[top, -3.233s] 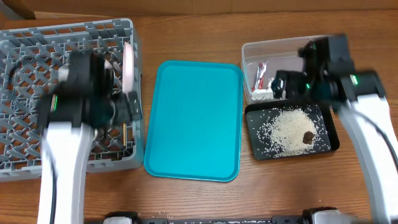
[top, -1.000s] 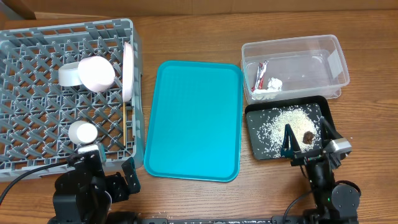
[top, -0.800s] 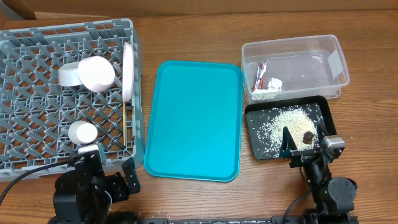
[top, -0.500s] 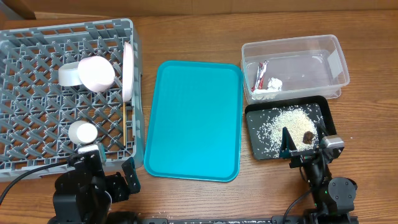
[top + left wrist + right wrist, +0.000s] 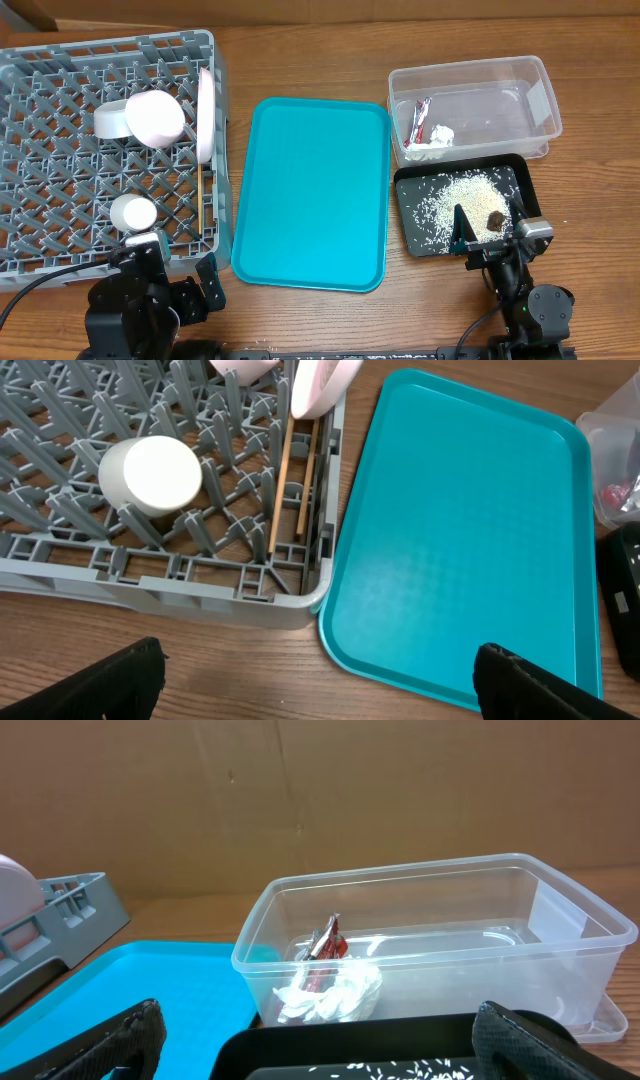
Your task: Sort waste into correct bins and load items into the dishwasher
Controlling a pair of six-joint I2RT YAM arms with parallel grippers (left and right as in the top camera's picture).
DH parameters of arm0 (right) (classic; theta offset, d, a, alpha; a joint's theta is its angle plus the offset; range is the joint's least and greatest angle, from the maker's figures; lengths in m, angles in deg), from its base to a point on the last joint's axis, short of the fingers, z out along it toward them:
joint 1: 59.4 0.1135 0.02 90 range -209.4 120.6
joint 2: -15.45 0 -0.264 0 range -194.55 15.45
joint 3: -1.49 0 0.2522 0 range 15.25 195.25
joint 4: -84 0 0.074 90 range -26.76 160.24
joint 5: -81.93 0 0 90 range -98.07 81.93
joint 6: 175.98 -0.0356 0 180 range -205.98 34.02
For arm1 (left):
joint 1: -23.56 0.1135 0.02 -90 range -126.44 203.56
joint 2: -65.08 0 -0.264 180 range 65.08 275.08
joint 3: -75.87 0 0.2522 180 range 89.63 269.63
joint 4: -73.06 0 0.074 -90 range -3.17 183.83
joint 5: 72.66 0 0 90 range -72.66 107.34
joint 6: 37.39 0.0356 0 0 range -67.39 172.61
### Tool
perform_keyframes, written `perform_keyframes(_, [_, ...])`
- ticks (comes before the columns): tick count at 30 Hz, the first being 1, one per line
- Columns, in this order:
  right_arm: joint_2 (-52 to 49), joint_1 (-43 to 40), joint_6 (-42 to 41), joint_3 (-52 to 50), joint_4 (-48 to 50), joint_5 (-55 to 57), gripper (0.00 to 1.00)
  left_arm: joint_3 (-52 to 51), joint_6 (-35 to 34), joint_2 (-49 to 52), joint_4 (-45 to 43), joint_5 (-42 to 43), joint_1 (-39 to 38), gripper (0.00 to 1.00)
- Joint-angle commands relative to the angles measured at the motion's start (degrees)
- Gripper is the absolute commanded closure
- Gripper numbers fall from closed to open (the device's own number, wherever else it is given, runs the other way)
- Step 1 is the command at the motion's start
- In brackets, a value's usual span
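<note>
Wooden tabletop, bare teal tray (image 5: 310,195) at centre. Left of it, the grey dish rack (image 5: 110,40) is loaded with plate (image 5: 205,115), bowls (image 5: 155,118), cup (image 5: 133,213), chopsticks (image 5: 280,470). Right of it, napkin (image 5: 437,138) and wrapper (image 5: 420,118) are kept in the clear tub (image 5: 540,100), rice (image 5: 455,205) and seemingly a brown scrap (image 5: 496,219) in the black tray (image 5: 404,215). Nothing appears left. Left gripper (image 5: 320,680) and right gripper (image 5: 322,1040) are spread wide, empty. Rice is shown properly only overhead.
</note>
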Motion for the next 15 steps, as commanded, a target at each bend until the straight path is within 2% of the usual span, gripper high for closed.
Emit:
perform_keyframes(1, [0.57, -0.17, 0.22, -0.59, 0.28, -0.50, 0.00, 0.04, 0.28, -0.28, -0.02, -0.48, 0.02, 0.00])
perform_keyframes(11, [0.57, -0.17, 0.22, -0.59, 0.28, -0.50, 0.00, -0.22, 0.52, -0.61, -0.42, -1.31, 0.00, 0.00])
perform_keyframes(15, [0.57, -0.17, 0.22, -0.59, 0.28, -0.50, 0.00, -8.13, 1.86, -5.44, -9.14, -1.81, -0.02, 0.00])
